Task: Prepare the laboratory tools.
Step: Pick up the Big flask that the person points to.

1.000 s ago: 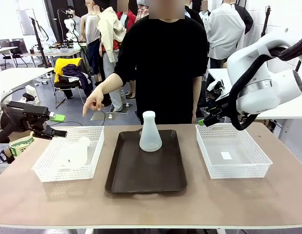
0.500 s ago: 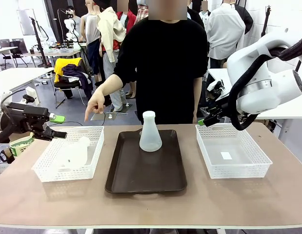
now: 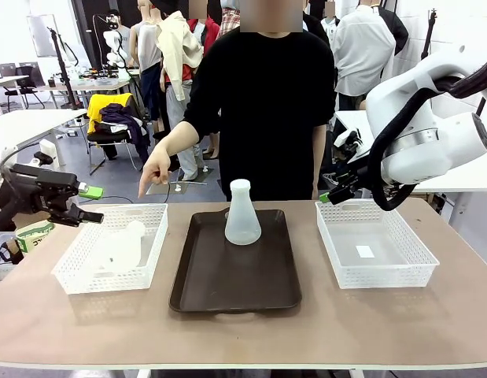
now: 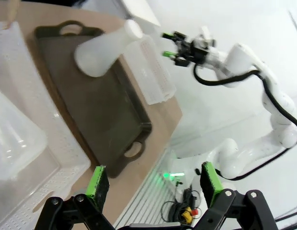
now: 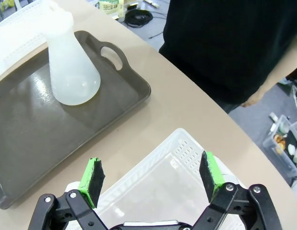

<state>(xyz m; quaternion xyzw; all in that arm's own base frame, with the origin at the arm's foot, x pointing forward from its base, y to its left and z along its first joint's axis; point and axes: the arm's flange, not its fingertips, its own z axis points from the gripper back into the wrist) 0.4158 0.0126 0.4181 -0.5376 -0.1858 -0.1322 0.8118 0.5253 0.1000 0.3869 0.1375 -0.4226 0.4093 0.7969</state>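
While both arms hang at the table's flanks, neither one has hold of anything. Closest to us on the table [image 3: 243,335] sits a row of three: a white mesh left basket [image 3: 101,282], a dark brown tray [image 3: 235,276] in the middle, and a white mesh right basket [image 3: 385,276].

The first flask [image 3: 121,246] lies tipped over inside the left basket, frosted and pale, its neck aimed at the far right corner. The second flask [image 3: 242,213] stands upright on the far half of the tray, wide base down, apart from the tray's rim.

Now the left gripper [image 3: 92,205] – it hovers off the left basket's far left corner, fingers pointing toward the basket, jaws spread wide with only air between the green pads. From its own wrist camera that gap is plain, with the tray and the standing flask seen beyond.

Over on the other side, the right gripper [image 5: 150,172] hangs above the far left corner of the right basket, jaws wide apart too and nothing in them; its camera looks down on the basket's corner, with the tray handle and upright flask past it.

Farthest back, a person in a black top stands at the far edge – one hand [image 3: 154,169] out with a finger pointing down toward the left basket.
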